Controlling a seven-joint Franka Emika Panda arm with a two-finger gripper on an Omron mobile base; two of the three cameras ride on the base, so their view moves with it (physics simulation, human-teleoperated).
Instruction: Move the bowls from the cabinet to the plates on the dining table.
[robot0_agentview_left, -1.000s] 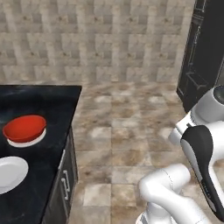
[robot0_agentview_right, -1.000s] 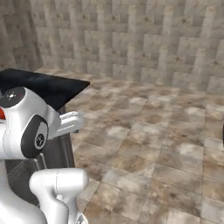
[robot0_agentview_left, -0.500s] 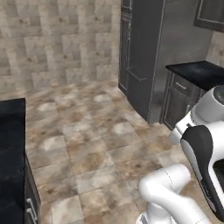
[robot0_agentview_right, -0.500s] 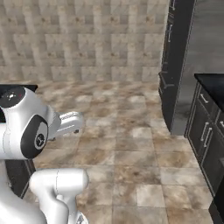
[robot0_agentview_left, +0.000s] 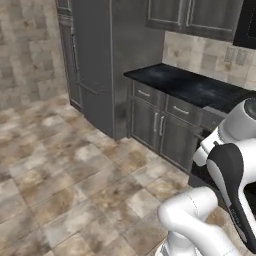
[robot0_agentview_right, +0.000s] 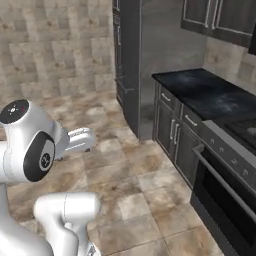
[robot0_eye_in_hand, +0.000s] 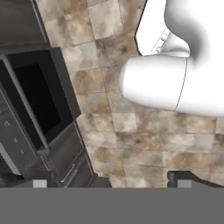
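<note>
Bowls are nowhere before us; our hand (robot0_eye_in_hand: 111, 183) hangs spread wide and empty, its tips pointing down at the tiled floor (robot0_eye_in_hand: 131, 131) beside the dark oven (robot0_eye_in_hand: 41, 105). Farther out sit the black surface (robot0_agentview_left: 195, 85) and grey base cabinets (robot0_agentview_left: 160, 125), with wall cabinets (robot0_agentview_left: 200, 17) high above. We judge we're between stops: next, face the cabinet and reach its handles.

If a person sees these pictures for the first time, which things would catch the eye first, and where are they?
The black counter stands out first, on grey base cabinets along the right wall, with dark wall cabinets above it. Left of it rises a tall dark unit over the brown stone floor. In the right base view an oven with a long bar handle sits at the lower right.
</note>
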